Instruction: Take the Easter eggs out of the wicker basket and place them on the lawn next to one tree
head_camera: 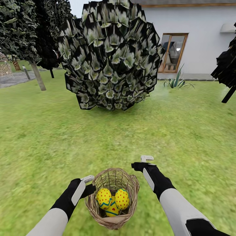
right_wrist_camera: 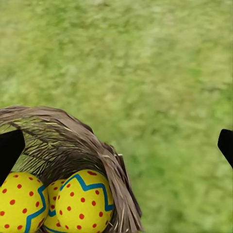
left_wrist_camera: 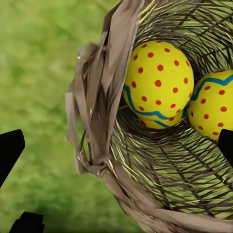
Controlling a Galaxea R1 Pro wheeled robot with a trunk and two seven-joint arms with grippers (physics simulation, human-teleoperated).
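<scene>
Both grippers hang low over the lawn (head_camera: pixel 183 124), one on each side of the basket (head_camera: pixel 113 220). Left gripper (head_camera: pixel 88 179) sits just beside the basket's left rim, its black fingers hard against the weave in the head view; whether it touches cannot be told. Its wrist view has dark fingertips (left_wrist_camera: pixel 9 148) at the two edges of the picture with the braided rim (left_wrist_camera: pixel 104 97) between them, so the jaws stand wide apart with nothing held. Right gripper (head_camera: pixel 146 159) hovers a little beyond and to the right of the basket, apart from it, over bare grass; its wrist view likewise has dark fingertips (right_wrist_camera: pixel 9 148) at opposite edges, spread wide and empty. Inside the basket lie three eggs: the left egg (head_camera: pixel 104 198), closest to the left gripper, the right egg (head_camera: pixel 122 198) close beside it, and the third egg (head_camera: pixel 112 209) partly hidden beneath the pair, showing a red mark. From the right wrist the eggs sit low behind the rim (right_wrist_camera: pixel 73 128). Farther out, straight ahead of both grippers, stands a big round bush (head_camera: pixel 109 55). Well off to the left beyond it is a tree (head_camera: pixel 37 76) with a pale leaning trunk. A white house (head_camera: pixel 200 36) with a wood-framed window closes the far side.
</scene>
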